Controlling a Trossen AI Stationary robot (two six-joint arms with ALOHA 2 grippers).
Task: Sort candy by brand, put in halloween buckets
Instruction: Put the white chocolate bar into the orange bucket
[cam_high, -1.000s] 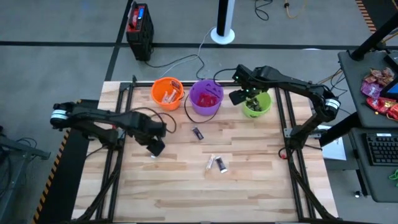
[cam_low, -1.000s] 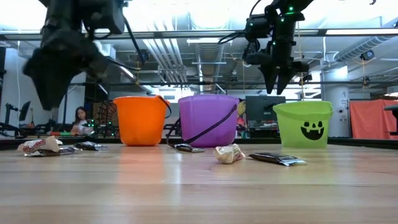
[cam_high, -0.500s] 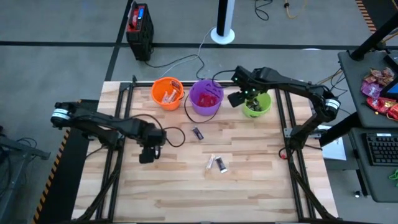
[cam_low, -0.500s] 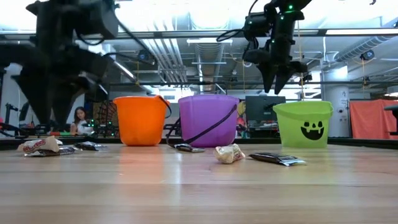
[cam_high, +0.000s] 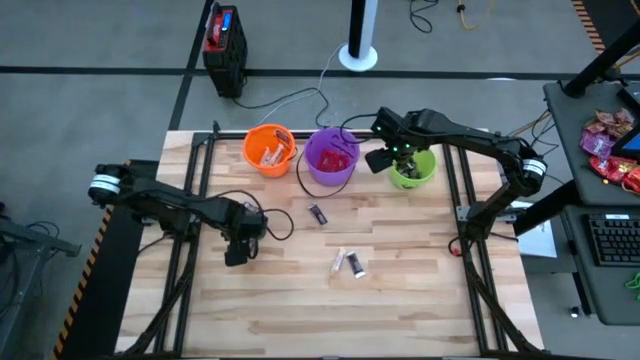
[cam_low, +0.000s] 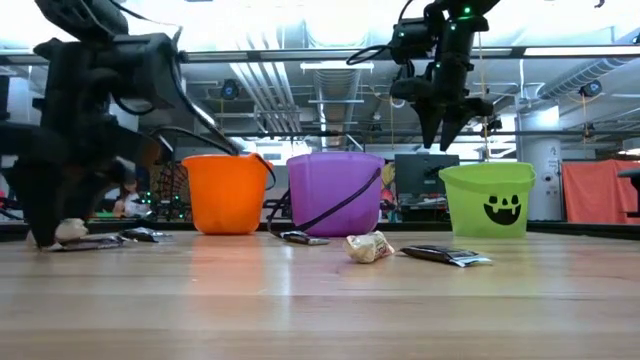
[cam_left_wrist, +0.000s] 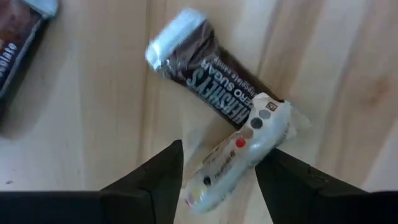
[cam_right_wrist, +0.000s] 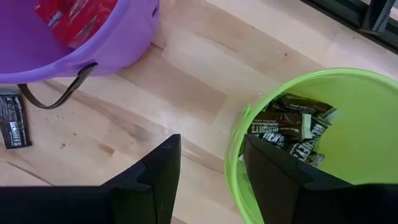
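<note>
**Candy sort: L gripper over white wrapper**

L gripper (cam_left_wrist: 217, 180) down at plank tabletop (cam_high: 300, 300), fingers apart astride crinkly white candy (cam_left_wrist: 239, 155) w/ glossy brown Hershey's bar (cam_left_wrist: 211, 78) touching. R gripper (cam_right_wrist: 208, 180) open above round lime bucket (cam_right_wrist: 323, 124).

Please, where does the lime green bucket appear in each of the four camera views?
High view: the lime green bucket is rightmost in the bucket row, under the right claw.
Low view: at right, with a black face.
Left wrist view: not in it.
Right wrist view: at right, dark candy inside.
Shared landmark: the purple bucket beside it.
</note>
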